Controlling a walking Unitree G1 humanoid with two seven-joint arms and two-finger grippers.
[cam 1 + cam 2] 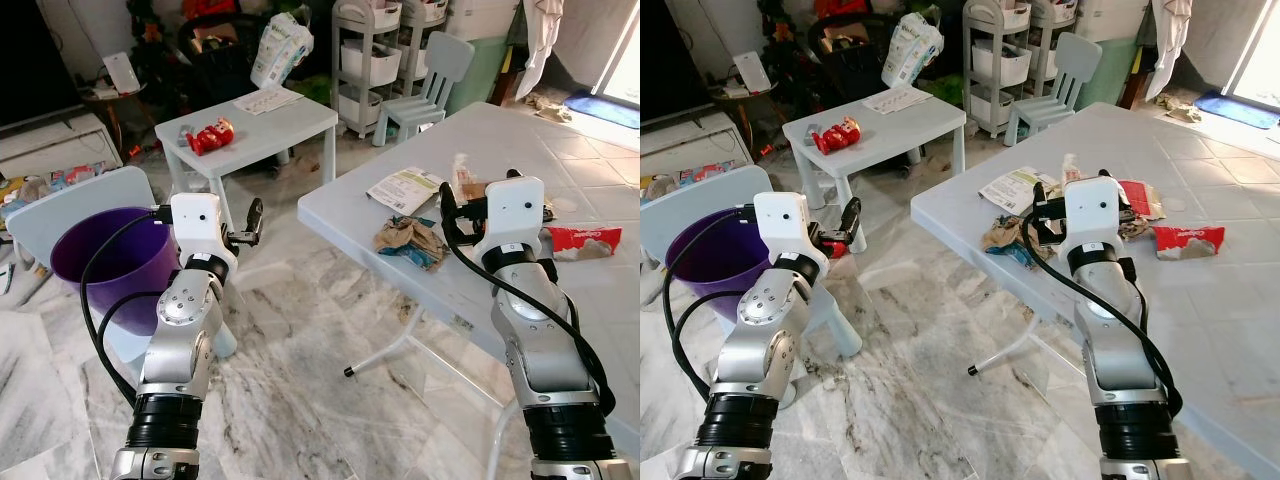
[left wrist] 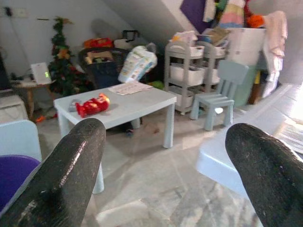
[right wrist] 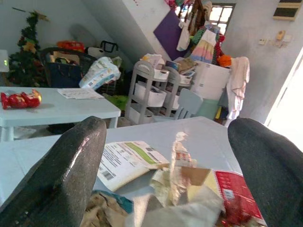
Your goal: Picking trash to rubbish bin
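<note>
A heap of trash lies on the big white table point(image 1: 500, 150): a crumpled brown wrapper point(image 1: 408, 240), a printed leaflet point(image 1: 403, 188) and a red packet point(image 1: 585, 241). My right gripper point(image 1: 447, 216) hovers open just above the heap, and the right wrist view looks past its fingers point(image 3: 66, 175) at the crumpled wrappers point(image 3: 170, 189). The purple bin point(image 1: 100, 262) stands on a pale blue chair point(image 1: 60, 205) at my left. My left gripper point(image 1: 250, 222) is open and empty, held in the air to the right of the bin.
A small white table point(image 1: 290, 122) behind holds a red snack bag point(image 1: 210, 136) and a sheet of paper point(image 1: 266, 99). A pale blue child's chair point(image 1: 430, 78) and a shelf trolley point(image 1: 368, 55) stand at the back. Marble floor lies between the tables.
</note>
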